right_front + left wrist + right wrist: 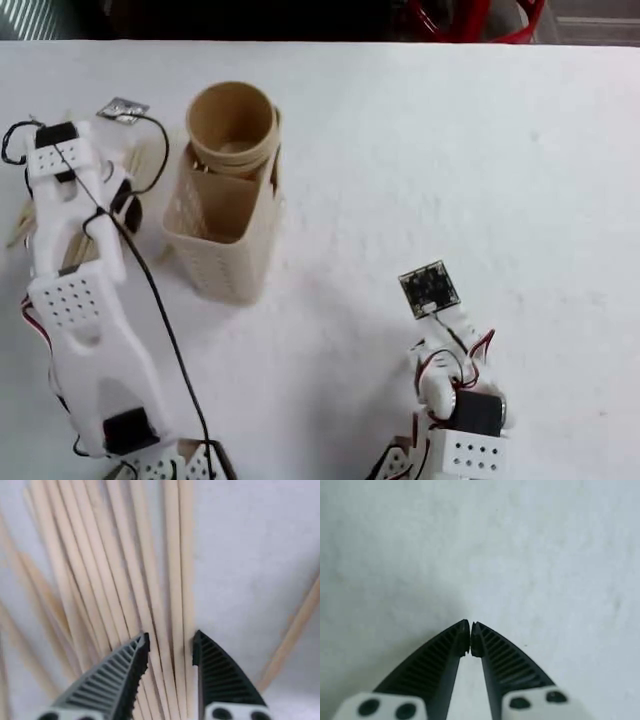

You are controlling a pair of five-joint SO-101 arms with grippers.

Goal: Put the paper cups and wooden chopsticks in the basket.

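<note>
Left wrist view — left end effector (170,642) parted, seemingly straddling chopsticks (142,570); right end effector (470,636) clenched.

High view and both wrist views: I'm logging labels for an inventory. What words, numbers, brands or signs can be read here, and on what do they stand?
No text can be read in these pictures.
Paper cups, basket, wooden chopsticks: plain, no print visible.
Circuit board on an arm: any marks are too small to read.
</note>
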